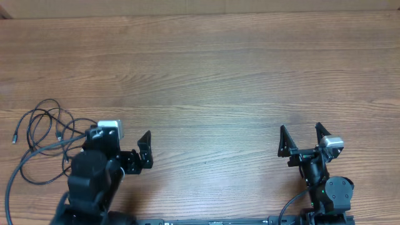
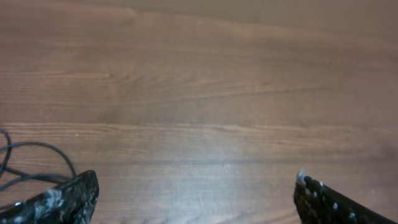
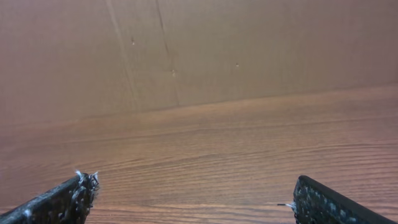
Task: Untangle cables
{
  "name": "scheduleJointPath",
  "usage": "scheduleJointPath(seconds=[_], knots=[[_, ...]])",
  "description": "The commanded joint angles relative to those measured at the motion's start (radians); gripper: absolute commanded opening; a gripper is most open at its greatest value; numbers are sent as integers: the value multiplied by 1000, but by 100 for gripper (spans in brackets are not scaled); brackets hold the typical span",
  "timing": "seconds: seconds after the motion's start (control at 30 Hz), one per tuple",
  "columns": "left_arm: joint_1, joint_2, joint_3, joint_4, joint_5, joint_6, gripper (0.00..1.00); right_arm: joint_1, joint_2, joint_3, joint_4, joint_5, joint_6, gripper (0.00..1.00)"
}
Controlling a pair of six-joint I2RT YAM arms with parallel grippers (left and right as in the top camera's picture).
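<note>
Our left gripper [image 2: 194,186] and right gripper [image 1: 300,128] both stand wide open and empty. The tangle of thin black flexible cables [image 1: 44,134] lies just to the left gripper's left (well apart from the right gripper). We should pinch one outer loop there and draw it away slowly.

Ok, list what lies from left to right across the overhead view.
cables → left pincer, open → bare stretch of table → right pincer, open.
</note>
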Motion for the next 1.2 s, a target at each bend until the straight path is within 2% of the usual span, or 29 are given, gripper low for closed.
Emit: scheduleJointPath(seconds=[0.0,0.4,0.53,0.67,0.8,0.93,1.17], knots=[[24,-96,-124,105,-15,-10,99,5,-8,-10,3,2,-4,100],[76,-412,-507,566,6,-1,99,5,-8,-10,3,2,-4,100],[82,-493,-607,722,18,35,99,5,-8,-10,3,2,-4,100],[88,-491,-684,906,65,116,99,5,-8,-10,3,2,-4,100],[88,-491,-738,1011,93,183,100,5,-8,-10,3,2,-4,100],[88,-491,-743,956,89,193,100,5,-8,-10,3,2,-4,100],[88,-491,-743,666,76,193,100,5,-8,-10,3,2,-4,100]])
